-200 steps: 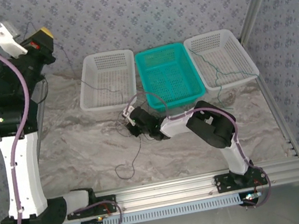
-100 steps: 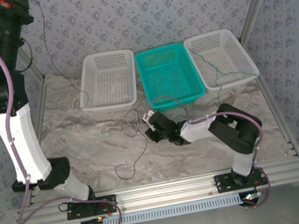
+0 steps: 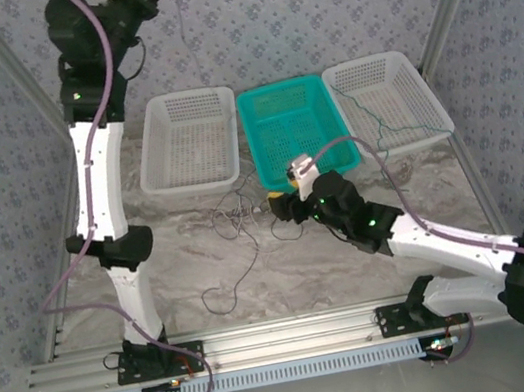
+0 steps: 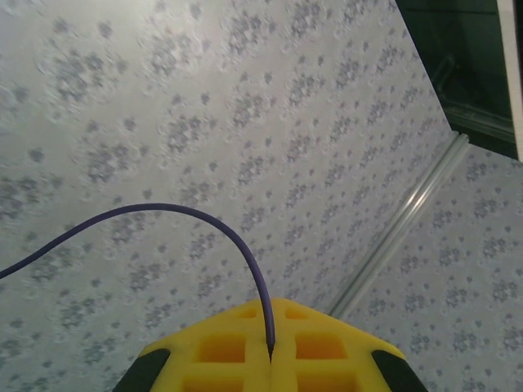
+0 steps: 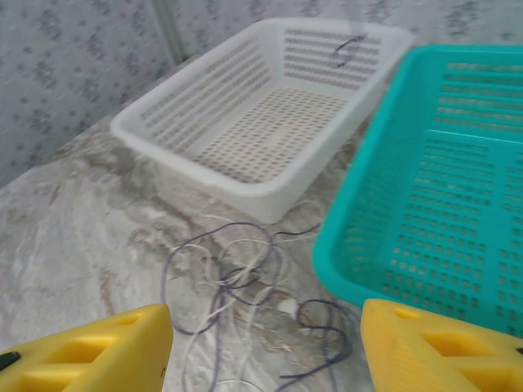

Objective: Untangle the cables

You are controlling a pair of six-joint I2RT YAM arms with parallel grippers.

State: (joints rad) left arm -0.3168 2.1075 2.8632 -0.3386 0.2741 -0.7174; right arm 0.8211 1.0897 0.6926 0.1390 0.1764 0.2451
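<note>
Marbled tabletop (image 3: 153,266) runs from the rail where our arms are bolted back to a patterned wall (image 3: 310,5), and nearest us a loose loop (image 3: 221,295) of thin wire lies slack on it, trailing toward the knot beyond. Our right gripper (image 5: 265,339) hangs well above the table just right of that knot, its yellow fingers (image 5: 90,351) well apart with nothing between them; we judge this leaves it free to pick a fresh strand or pin the heap. The cables (image 5: 241,273) sit bunched on the table just in front of the white basket (image 5: 245,192) and the teal basket (image 5: 359,269), dark and pale threads crossing one another. Farther right, a second white basket (image 3: 426,91) holds a green cable (image 3: 375,115), apparently sorted away, though its end drapes over the front rim. Farthest and highest, up by the wall, our left gripper (image 4: 270,353) is pressed tight on a dark cable (image 4: 188,214) that arcs away from the fingertips. We take it the arm reaches so high to draw that strand's length clear of the knot, but we cannot follow the thread all the way down
</note>
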